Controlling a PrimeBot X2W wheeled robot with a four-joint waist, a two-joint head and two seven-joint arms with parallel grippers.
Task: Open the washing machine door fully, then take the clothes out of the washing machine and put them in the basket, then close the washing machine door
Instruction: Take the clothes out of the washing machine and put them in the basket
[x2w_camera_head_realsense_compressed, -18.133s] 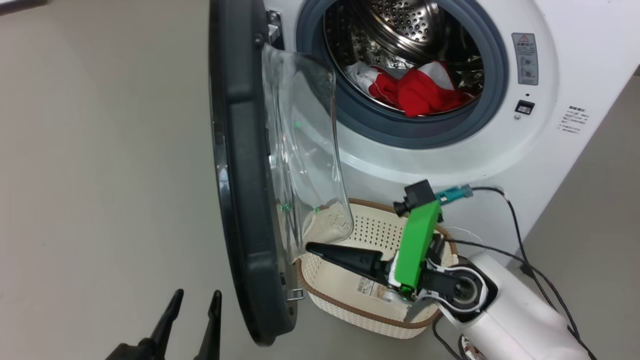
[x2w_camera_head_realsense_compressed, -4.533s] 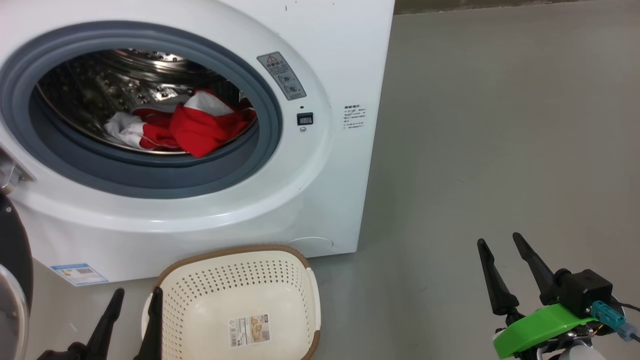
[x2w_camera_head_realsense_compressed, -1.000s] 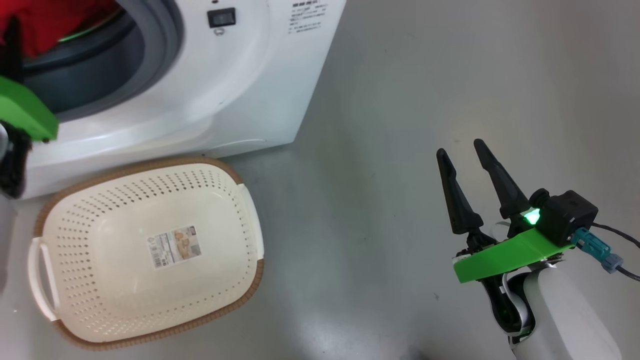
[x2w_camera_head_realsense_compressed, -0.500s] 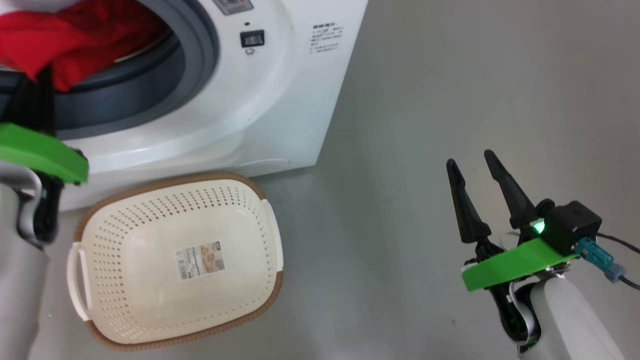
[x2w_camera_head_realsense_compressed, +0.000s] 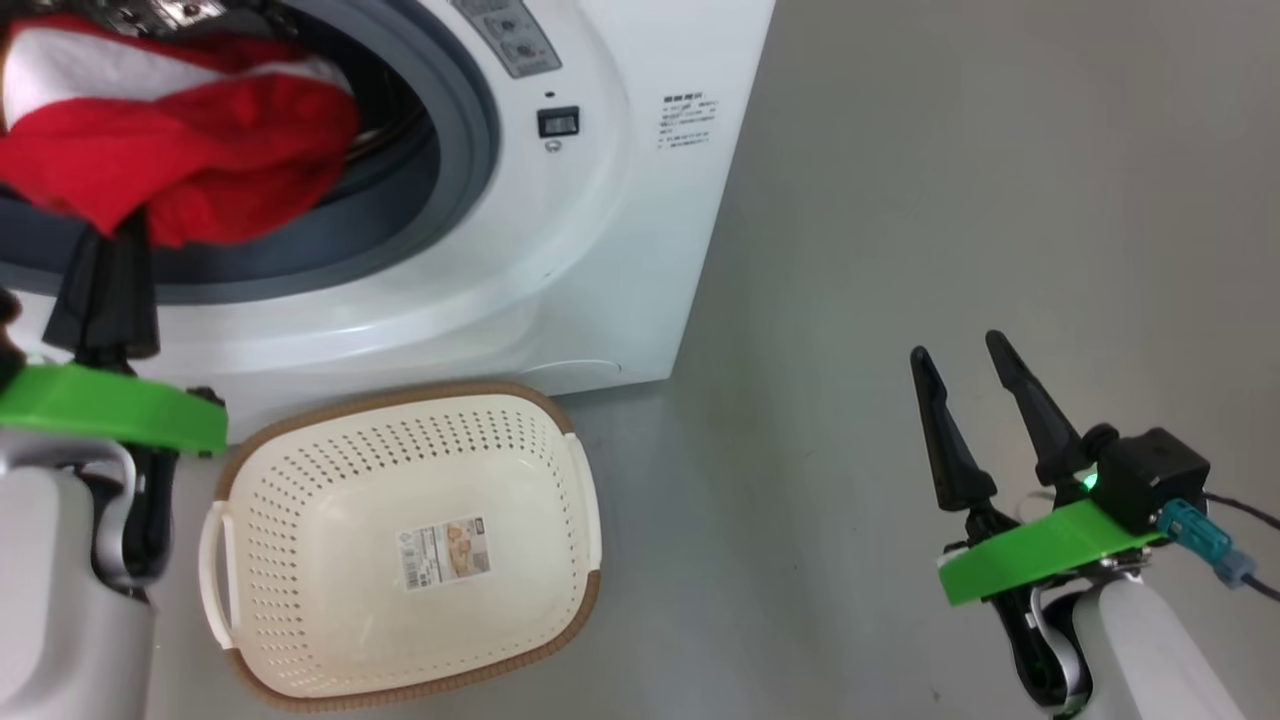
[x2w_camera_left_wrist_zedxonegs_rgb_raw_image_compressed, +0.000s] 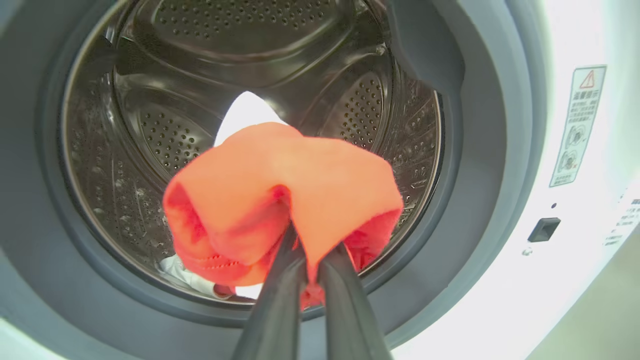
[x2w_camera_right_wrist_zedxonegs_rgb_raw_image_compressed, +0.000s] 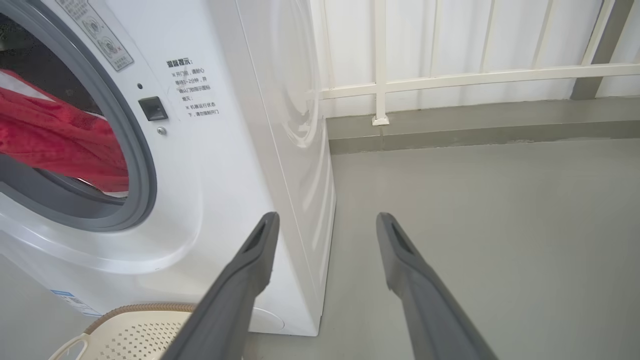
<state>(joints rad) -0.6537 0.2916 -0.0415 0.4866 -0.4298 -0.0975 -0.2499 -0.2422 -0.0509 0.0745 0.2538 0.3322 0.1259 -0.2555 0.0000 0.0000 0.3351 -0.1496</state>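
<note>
1. Up close, the left gripper's (x2w_camera_left_wrist_zedxonegs_rgb_raw_image_compressed: 311, 255) two dark fingers were pressed nearly together, pinching a fold of the red clothes (x2w_camera_left_wrist_zedxonegs_rgb_raw_image_compressed: 280, 185) between their tips.
2. That red bundle, with a white panel on its upper side, hung at the mouth of the washing machine (x2w_camera_head_realsense_compressed: 600, 250), in front of the steel drum (x2w_camera_left_wrist_zedxonegs_rgb_raw_image_compressed: 250, 50) and over the lower part of the grey rubber seal (x2w_camera_head_realsense_compressed: 460, 150). A bit of white cloth lay lower in the drum behind it.
3. In the head view the left fingers rose from a green bracket (x2w_camera_head_realsense_compressed: 110, 410) into the underside of the cloth.
4. The right gripper's (x2w_camera_head_realsense_compressed: 957, 346) fingers stood spread wide with nothing between them, above the bare grey floor (x2w_camera_head_realsense_compressed: 950, 200), well apart from the machine's right side.
5. The basket (x2w_camera_head_realsense_compressed: 400, 395) sat on the floor just in front of the machine's base, below the opening, holding no clothes; a paper label (x2w_camera_head_realsense_compressed: 445, 550) showed on its bottom.
6. In the right wrist view a white railing (x2w_camera_right_wrist_zedxonegs_rgb_raw_image_compressed: 450, 77) ran behind the machine.
</note>
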